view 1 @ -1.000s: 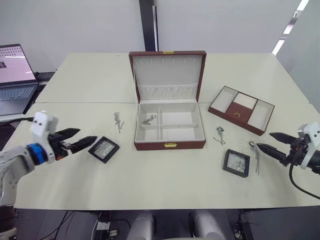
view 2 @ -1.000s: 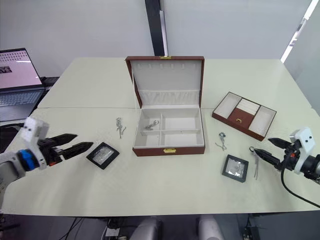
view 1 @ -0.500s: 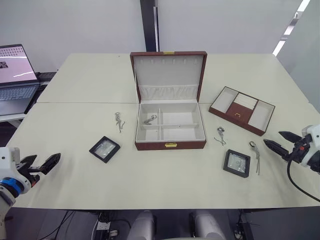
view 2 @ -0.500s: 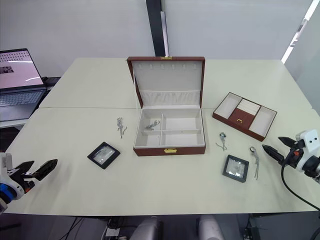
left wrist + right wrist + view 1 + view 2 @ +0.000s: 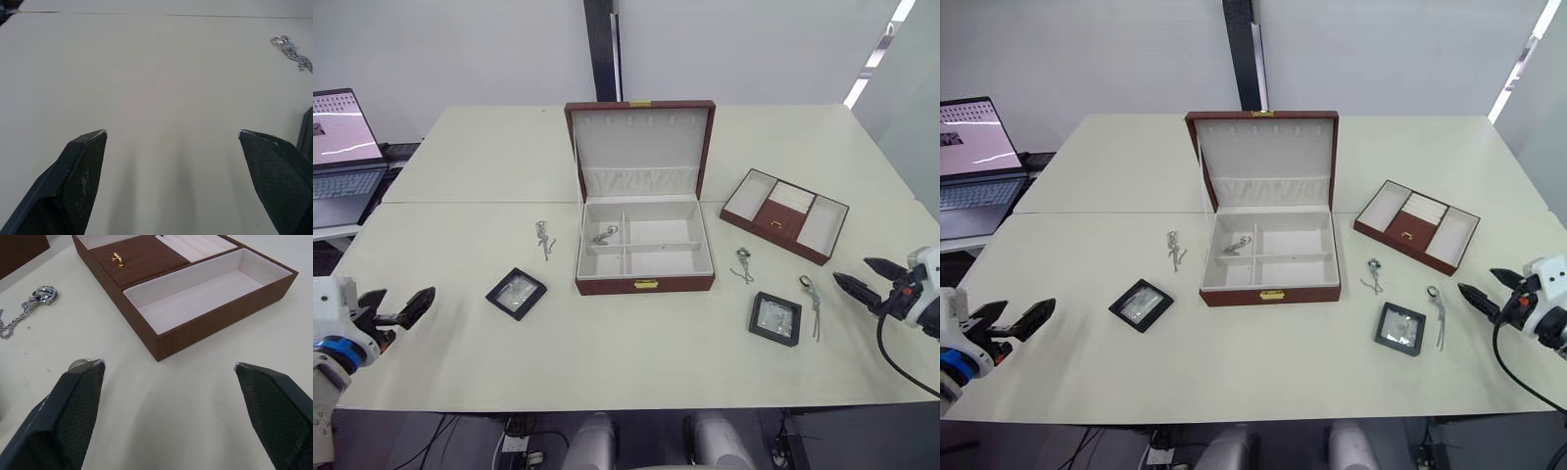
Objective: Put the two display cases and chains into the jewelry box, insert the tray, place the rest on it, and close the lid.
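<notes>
Jewelry box [image 5: 644,245]: stands mid-table with its lid upright and open; one chain [image 5: 604,235] lies in its back-left compartment.
Left display case [image 5: 516,293]: flat on the table, front-left of the box, well apart from the left gripper.
Left chain [image 5: 544,238]: on the table between that case and the box; it also shows far off in the left wrist view.
Left gripper [image 5: 396,312]: at the table's near left edge, fingers spread wide, holding nothing.
Right display case [image 5: 774,317]: front-right of the box, near the right gripper.
Right chains: one chain [image 5: 743,264] lies just right of the box; another [image 5: 811,302] lies just beside the right case, between it and the gripper.
Tray [image 5: 785,214]: on the table right of the box, beyond the right gripper.
Right gripper [image 5: 865,277]: at the right table edge, fingers wide apart, empty.
Change from a second ago: the left gripper was beside the left case and now sits well left of it; the right gripper has drawn away from the chain it was nearly touching.
</notes>
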